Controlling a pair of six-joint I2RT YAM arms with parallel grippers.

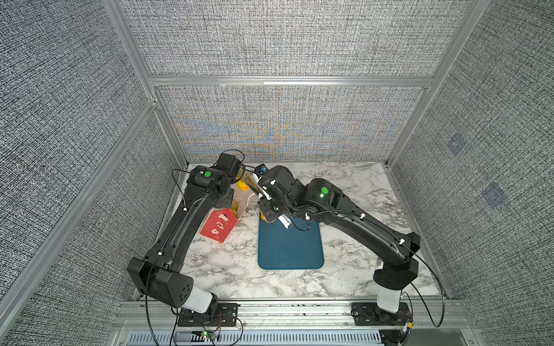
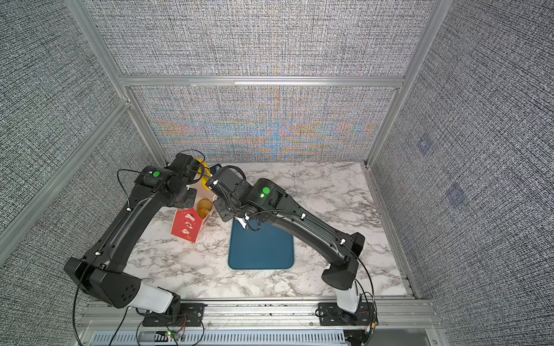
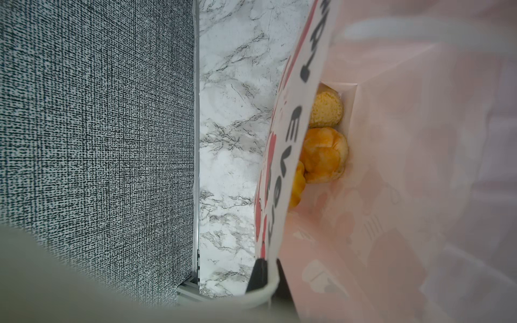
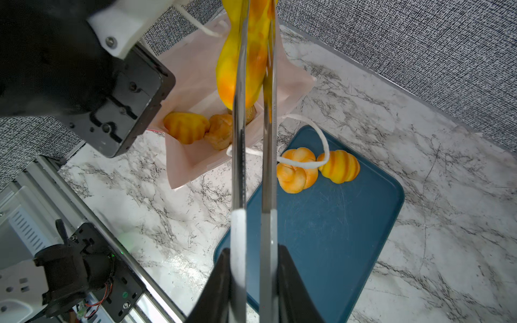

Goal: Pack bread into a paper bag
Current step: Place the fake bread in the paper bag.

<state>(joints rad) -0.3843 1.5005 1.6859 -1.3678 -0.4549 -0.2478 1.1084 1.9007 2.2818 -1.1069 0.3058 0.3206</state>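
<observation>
The paper bag [image 2: 187, 224] stands open at the back left, red side toward the front, white inside [image 4: 195, 70]. My left gripper [image 3: 268, 263] is shut on the bag's lettered front rim and its white cord. Several pieces of bread [image 4: 186, 127] lie at the bottom of the bag; the left wrist view also shows these pastries [image 3: 324, 156]. My right gripper [image 4: 253, 251] is shut on long metal tongs [image 4: 239, 139]. The tongs pinch a yellow-orange croissant [image 4: 243, 56] above the bag's mouth. A knot roll [image 4: 298, 170] and a ridged pastry [image 4: 340, 166] sit on the blue tray [image 4: 335, 237].
The blue tray [image 1: 290, 245] lies mid-table, right of the bag. A loose cord handle [image 4: 307, 134] of the bag hangs over the tray's far corner. The left arm's wrist [image 4: 112, 98] crowds the bag's side. Textured walls [image 1: 278, 125] close the back and sides.
</observation>
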